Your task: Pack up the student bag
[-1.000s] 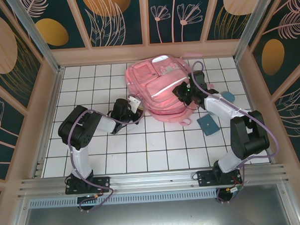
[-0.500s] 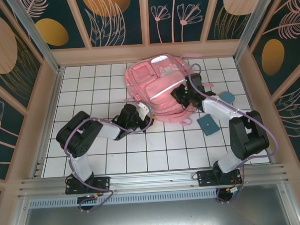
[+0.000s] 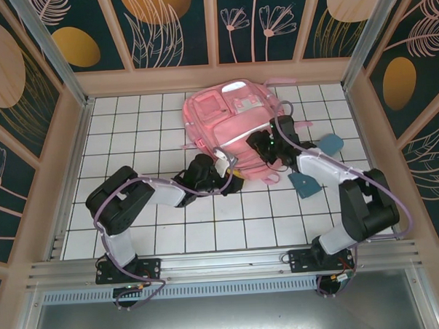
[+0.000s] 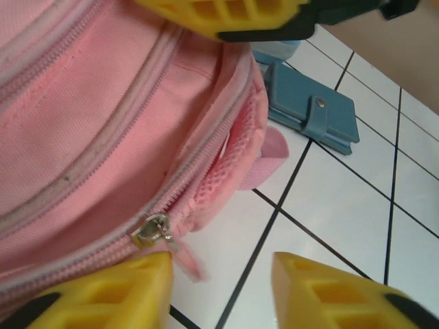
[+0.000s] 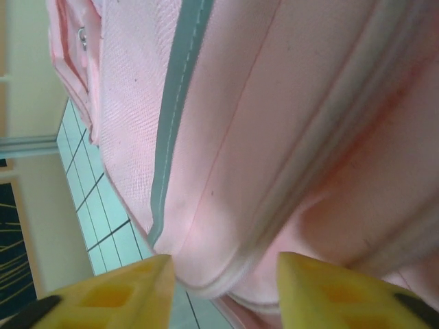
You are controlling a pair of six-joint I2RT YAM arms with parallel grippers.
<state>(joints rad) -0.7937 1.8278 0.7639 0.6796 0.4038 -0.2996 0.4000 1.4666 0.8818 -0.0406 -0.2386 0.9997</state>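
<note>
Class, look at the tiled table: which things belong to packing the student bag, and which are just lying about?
Part of the job:
- student bag, pink, lying flat
- its zip pull

Lying about, untouched:
- blue snap case, beside the bag
- second blue item, right of the bag; both may be for packing, cannot tell

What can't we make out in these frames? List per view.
Top view: the near edge of the backpack, zips included, lies under the left arm and right arm.
Left wrist view: the far end of the blue case is behind a yellow jaw at the top edge; the zip past the zipper pull runs off the left edge.
Right wrist view: too close, blurred; which pocket cannot be told.
Contents: hidden by fabric everywhere.
</note>
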